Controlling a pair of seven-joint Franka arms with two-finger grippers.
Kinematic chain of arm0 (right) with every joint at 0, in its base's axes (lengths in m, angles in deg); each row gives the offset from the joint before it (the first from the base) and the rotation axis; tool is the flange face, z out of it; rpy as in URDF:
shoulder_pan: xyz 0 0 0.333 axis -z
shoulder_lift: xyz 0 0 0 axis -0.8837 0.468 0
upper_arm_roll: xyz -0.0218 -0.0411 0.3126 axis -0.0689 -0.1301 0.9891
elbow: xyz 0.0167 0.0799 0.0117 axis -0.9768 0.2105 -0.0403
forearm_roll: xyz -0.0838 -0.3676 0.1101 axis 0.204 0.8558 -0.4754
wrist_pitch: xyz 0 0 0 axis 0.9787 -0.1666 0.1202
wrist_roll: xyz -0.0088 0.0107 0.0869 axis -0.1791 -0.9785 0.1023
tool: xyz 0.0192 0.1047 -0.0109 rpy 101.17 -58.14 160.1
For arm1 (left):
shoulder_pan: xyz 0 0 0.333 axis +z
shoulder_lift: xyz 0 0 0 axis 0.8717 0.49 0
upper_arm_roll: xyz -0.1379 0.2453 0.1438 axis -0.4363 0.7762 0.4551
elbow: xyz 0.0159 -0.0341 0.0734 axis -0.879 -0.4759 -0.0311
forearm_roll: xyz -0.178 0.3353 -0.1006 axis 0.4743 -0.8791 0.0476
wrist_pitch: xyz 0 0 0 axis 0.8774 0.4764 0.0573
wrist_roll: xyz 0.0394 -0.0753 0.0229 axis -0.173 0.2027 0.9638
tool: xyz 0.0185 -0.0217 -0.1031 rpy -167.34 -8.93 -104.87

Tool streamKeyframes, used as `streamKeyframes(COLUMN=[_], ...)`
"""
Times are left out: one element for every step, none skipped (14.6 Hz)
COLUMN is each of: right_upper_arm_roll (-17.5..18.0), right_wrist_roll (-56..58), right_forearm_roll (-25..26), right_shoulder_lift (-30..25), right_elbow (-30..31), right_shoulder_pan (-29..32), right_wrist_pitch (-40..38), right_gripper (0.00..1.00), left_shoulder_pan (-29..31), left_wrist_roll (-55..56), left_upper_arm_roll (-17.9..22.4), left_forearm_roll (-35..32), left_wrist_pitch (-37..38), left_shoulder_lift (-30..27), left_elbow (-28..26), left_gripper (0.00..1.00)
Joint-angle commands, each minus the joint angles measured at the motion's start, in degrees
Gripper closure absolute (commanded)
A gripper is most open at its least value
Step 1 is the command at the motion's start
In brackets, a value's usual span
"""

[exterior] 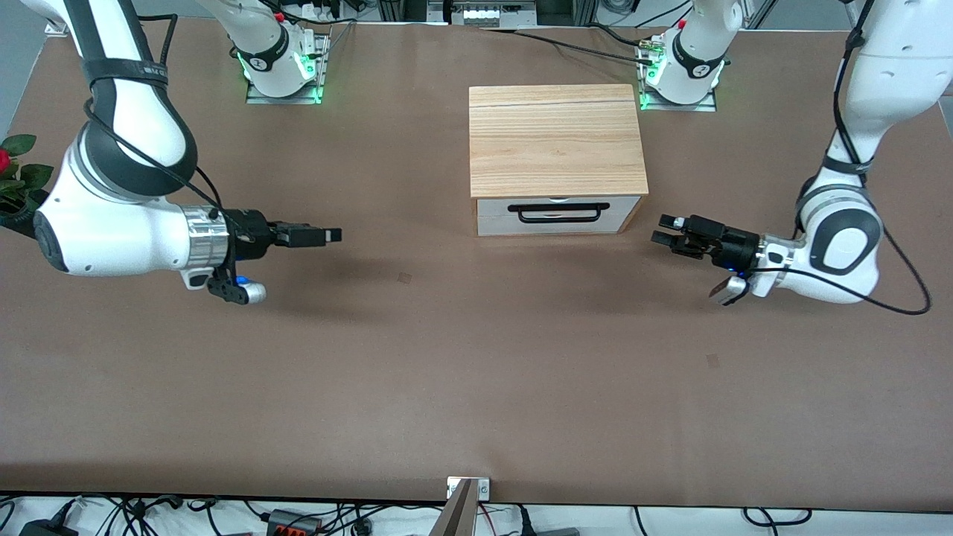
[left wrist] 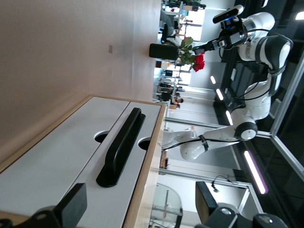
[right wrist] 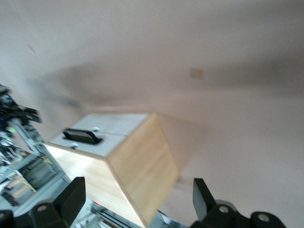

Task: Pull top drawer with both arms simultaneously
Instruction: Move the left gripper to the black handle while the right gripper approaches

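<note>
Wooden cabinet (exterior: 557, 141) on the bench (exterior: 447, 372), its top drawer (exterior: 558, 207) closed, black bar handle (exterior: 558, 214) facing the front camera. Left gripper (exterior: 665, 229) and right gripper (exterior: 333, 235) flank it, jaws spread wide, holding nothing.

One wooden cabinet (exterior: 557, 141) sits on one brown table (exterior: 417, 372). Its white front shows one top drawer (exterior: 557, 205) carrying one black bar handle (exterior: 558, 213). Two white arms flank it, each ending in one two-finger gripper: the left gripper (exterior: 665, 230) and the right gripper (exterior: 333, 235). One red rose (exterior: 6, 160) sits at the table's edge near the right arm.
</note>
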Motion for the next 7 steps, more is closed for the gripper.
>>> streamKeyframes(right_upper_arm_roll=[0.5, 0.5, 0.5, 0.5, 0.5, 0.5, 0.5], right_wrist_roll=[0.3, 2.2, 5.8, 9.0, 12.4, 14.4, 15.2], right_forearm_roll=[-4.9, -7.8, -10.9, -14.4, -18.2, -23.0, -27.8], right_shoulder_lift=[4.7, 5.6, 6.9, 8.2, 9.1, 9.9, 10.6], right_elbow=[-1.4, -1.8, -2.2, -2.5, -2.5, -2.7, -2.8], right_shoulder_pan=[-2.0, -2.9, -3.5, -4.0, -4.3, -4.2, -4.4], right_wrist_pitch=[6.4, 8.4, 10.5, 11.8, 12.1, 12.0, 12.1], right_gripper=[0.00, 0.00, 0.00, 0.00, 0.00, 0.00, 0.00], left_shoulder_pan=[-2.0, -2.3, -2.8, -3.6, -4.4, -5.0, -5.2], left_wrist_roll=[-1.5, -1.5, -1.5, -1.5, -1.6, -1.6, -1.7], left_upper_arm_roll=[-0.3, -0.3, -0.4, -0.6, -0.6, -0.7, -0.8], left_forearm_roll=[4.0, 4.1, 4.1, 4.3, 4.5, 4.5, 4.5], left_wrist_pitch=[-1.5, -2.8, -4.4, -5.9, -6.5, -6.5, -6.8], left_shoulder_lift=[0.1, 0.1, 0.2, 0.1, 0.1, 0.1, 0.2], left_elbow=[-2.3, -2.5, -3.2, -4.3, -5.3, -5.7, -6.4], left_gripper=[0.00, 0.00, 0.00, 0.00, 0.00, 0.00, 0.00])
